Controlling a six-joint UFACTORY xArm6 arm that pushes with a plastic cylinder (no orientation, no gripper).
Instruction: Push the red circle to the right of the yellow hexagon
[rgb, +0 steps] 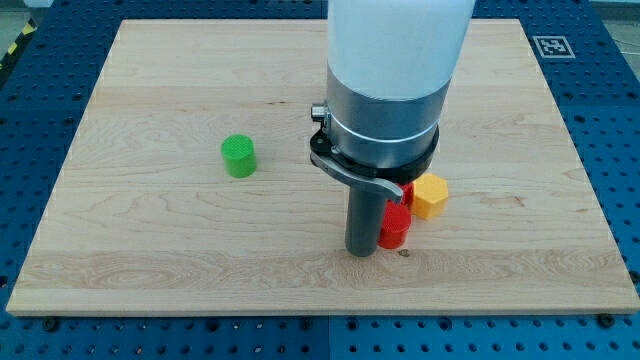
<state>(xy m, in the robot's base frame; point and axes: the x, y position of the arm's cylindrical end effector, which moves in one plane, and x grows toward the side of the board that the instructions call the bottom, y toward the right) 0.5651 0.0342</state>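
The wooden board (150, 250) lies flat on a blue perforated table (610, 60); a black-and-white marker tag (551, 46) sits at the board's corner at the view's top right.

My arm (395, 70) comes down from the view's top, white above, grey metal below; it ends in a dark rod, and my tip (361, 251) rests on the board at the view's lower middle. The rod has nothing to open or close and it holds nothing; it only stands upright against the wood.

The red circle (394, 228) is a short round block standing on its flat end, its axis upright; being round, it shows no direction in which it points. It sits just to the view's right of my tip, touching the rod or very nearly so; I cannot tell which. Part of it is hidden behind the rod and the metal bracket above.

The yellow hexagon (430, 196) stands flat on the board, up and to the view's right of the red circle; the two are touching or almost touching. So the red circle lies at the hexagon's lower left in the view.

The green cylinder (239, 157) stands upright well apart from these, toward the view's left.
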